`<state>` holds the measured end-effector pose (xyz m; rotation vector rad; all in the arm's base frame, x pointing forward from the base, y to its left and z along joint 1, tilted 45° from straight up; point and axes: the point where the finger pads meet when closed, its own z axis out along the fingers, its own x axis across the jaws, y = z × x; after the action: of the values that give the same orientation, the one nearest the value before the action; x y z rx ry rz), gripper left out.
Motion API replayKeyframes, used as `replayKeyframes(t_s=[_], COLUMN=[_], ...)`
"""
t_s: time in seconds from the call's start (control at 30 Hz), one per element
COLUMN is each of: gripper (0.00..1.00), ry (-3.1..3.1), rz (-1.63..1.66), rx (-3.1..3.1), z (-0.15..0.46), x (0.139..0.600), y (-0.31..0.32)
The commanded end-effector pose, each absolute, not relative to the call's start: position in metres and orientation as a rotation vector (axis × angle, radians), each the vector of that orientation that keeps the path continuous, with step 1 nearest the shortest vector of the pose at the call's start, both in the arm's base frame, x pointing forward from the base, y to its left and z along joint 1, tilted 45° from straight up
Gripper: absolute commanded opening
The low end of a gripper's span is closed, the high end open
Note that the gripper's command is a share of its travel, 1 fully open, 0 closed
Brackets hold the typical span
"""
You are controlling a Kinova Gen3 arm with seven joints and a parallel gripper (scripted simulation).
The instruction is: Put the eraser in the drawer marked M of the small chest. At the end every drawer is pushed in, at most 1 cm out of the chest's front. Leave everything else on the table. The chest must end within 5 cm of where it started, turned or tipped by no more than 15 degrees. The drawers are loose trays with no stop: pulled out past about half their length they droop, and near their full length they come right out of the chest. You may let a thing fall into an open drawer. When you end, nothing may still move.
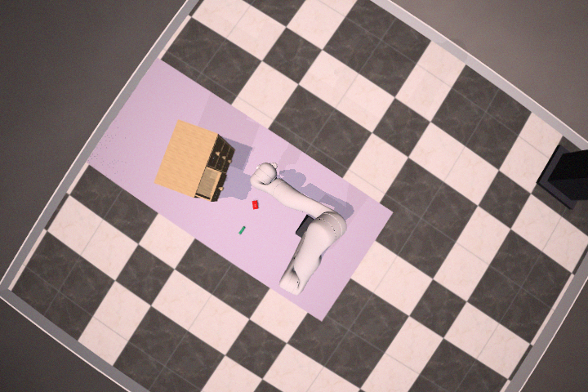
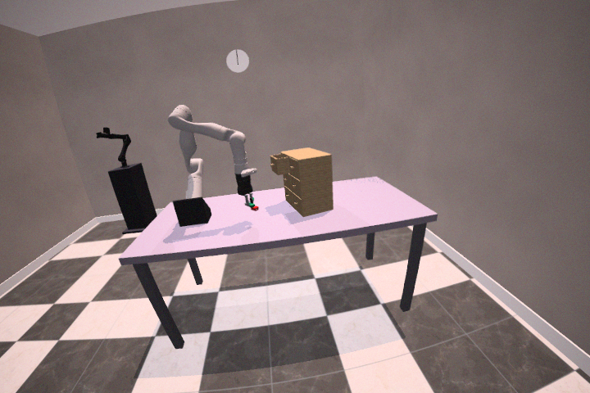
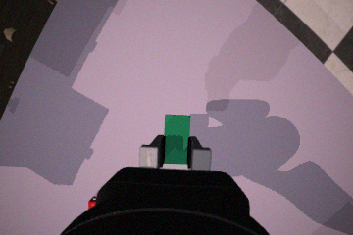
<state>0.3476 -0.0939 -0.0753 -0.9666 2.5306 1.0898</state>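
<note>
My gripper [image 3: 176, 147] [image 2: 248, 201] points down at the purple table [image 2: 351, 208], a short way in front of the chest. It is shut on a green block [image 3: 177, 128], the eraser, which sticks out past the fingertips close over the table top. I cannot tell whether it touches the table. In the overhead view the white wrist [image 1: 265, 171] hides the gripper. The wooden chest [image 1: 186, 154] [image 2: 311, 180] [image 3: 18, 29] stands upright with its drawer fronts facing the arm. One top drawer [image 1: 207, 182] [image 2: 279, 163] is pulled partly out. The drawer letters are too small to read.
A small red thing [image 1: 255, 204] [image 2: 254, 208] [image 3: 92, 202] lies on the table just beside the gripper. A thin green thing [image 1: 242, 229] lies farther from the chest. A black box [image 2: 191, 210] stands at the table's other end. A black pedestal [image 2: 131, 191] stands on the floor.
</note>
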Motion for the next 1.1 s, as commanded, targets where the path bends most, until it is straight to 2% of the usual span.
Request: replayKeyframes(t_s=[0.0,1.07], gripper=[0.45,0.45], ry=[2.533,2.618], rz=[1.089,1.12], rx=[-0.958,-0.818], z=[-0.0732,-0.0686], x=[0.3481,0.3511], y=[-0.0974,-0.0927])
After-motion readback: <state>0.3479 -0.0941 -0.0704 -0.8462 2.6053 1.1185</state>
